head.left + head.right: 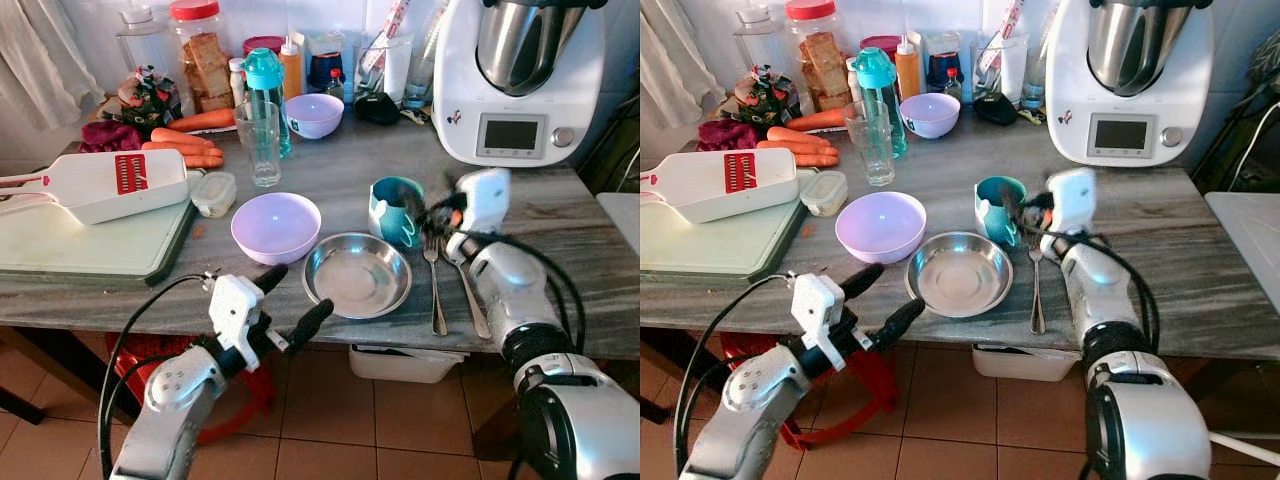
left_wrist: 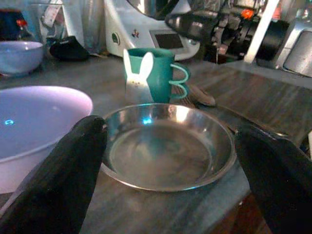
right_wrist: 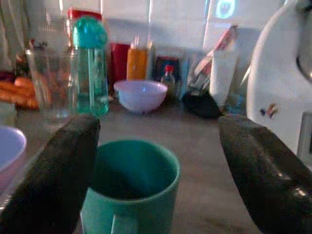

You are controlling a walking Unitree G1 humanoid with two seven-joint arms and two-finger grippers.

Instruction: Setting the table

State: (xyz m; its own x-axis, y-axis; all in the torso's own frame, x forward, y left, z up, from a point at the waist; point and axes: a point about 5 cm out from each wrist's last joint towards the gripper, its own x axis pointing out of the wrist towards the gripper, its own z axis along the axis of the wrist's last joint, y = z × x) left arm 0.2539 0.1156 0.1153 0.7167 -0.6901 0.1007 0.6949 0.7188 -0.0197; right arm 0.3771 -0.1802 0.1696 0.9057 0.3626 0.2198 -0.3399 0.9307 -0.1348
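Mug (image 3: 130,190) (teal, beside the steel plate (image 1: 357,275)) sits just ahead of my right gripper (image 3: 156,161), fingers spread wide apart.

A white slicer (image 1: 95,184) rests on the cutting board (image 1: 90,250), carrots (image 1: 185,140) behind, food processor (image 1: 518,80) far right.

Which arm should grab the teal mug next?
Right. The right gripper is open, fingers either side of the teal mug. The left gripper hangs off the table edge by the steel plate.
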